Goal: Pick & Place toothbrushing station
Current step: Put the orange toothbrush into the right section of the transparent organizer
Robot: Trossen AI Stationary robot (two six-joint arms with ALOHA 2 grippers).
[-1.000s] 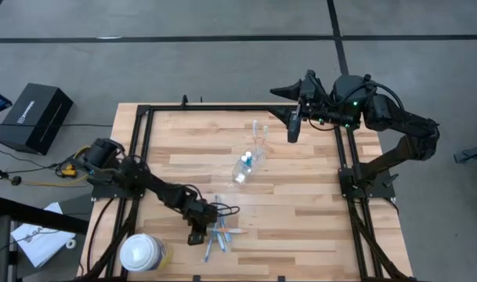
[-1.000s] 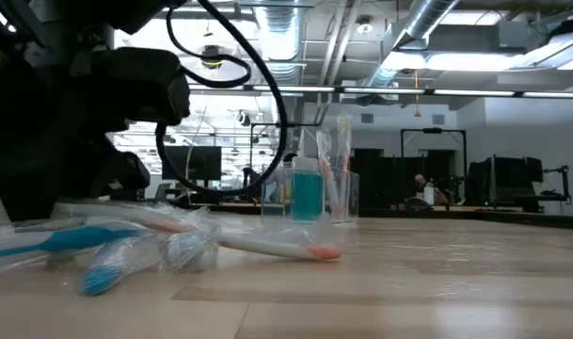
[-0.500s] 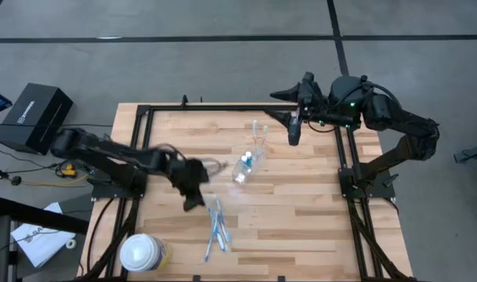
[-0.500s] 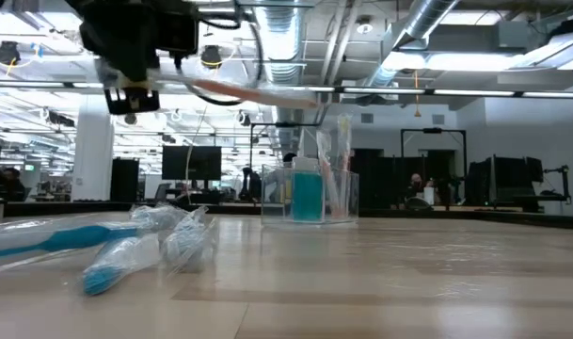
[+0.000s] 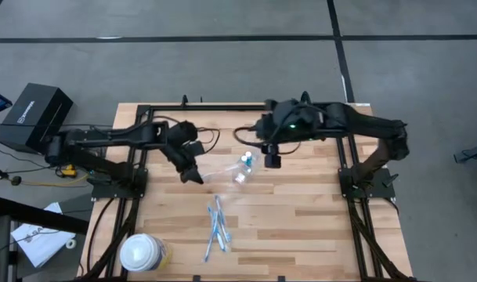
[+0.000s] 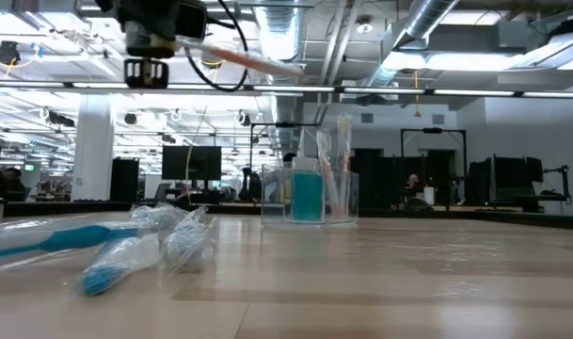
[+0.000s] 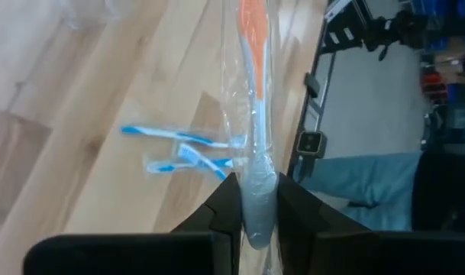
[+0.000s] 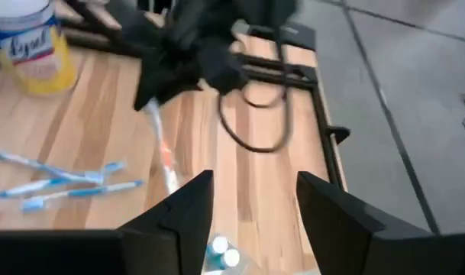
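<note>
**A:** From the high view, what does the step call for?

**B:** The left gripper [image 5: 193,174] carries a wrapped orange-and-white toothbrush [image 5: 211,174] above the middle of the tabletop [image 5: 301,227], its head toward the clear plastic cup [image 5: 244,168]. I'd judge the step is dropping it into that cup: tip the brush upright over the mouth, lower it clear of the brushes already inside, then let go. The right gripper [image 5: 272,159] hangs just beside the cup, on the side nearer the right edge, perhaps to steady it. Three blue toothbrushes [image 5: 217,229] lie nearer the front edge, and a disinfectant wipes tub [image 5: 139,252] stands at the front left corner.

**A:** And the low view?

**B:** The left gripper [image 6: 147,73] is high off the wood with the toothbrush [image 6: 244,58] sticking out sideways, nearly level. The cup [image 6: 310,193] stands upright farther back, holding a blue tube [image 6: 306,192] and wrapped brushes. Two wrapped blue toothbrushes [image 6: 117,247] rest on the tabletop in front.

**A:** The left wrist view?

**B:** Its fingers [image 7: 228,205] are clenched on the white handle of the toothbrush [image 7: 255,114]; the orange end points away. The blue toothbrushes [image 7: 182,149] lie below on the wood.

**A:** The right wrist view?

**B:** Its fingers [image 8: 190,200] stand apart and grasp nothing. Blue tube caps [image 8: 221,252] show between them, so the cup sits right under it. Beyond, the left gripper [image 8: 159,76] holds the toothbrush [image 8: 162,145].
</note>
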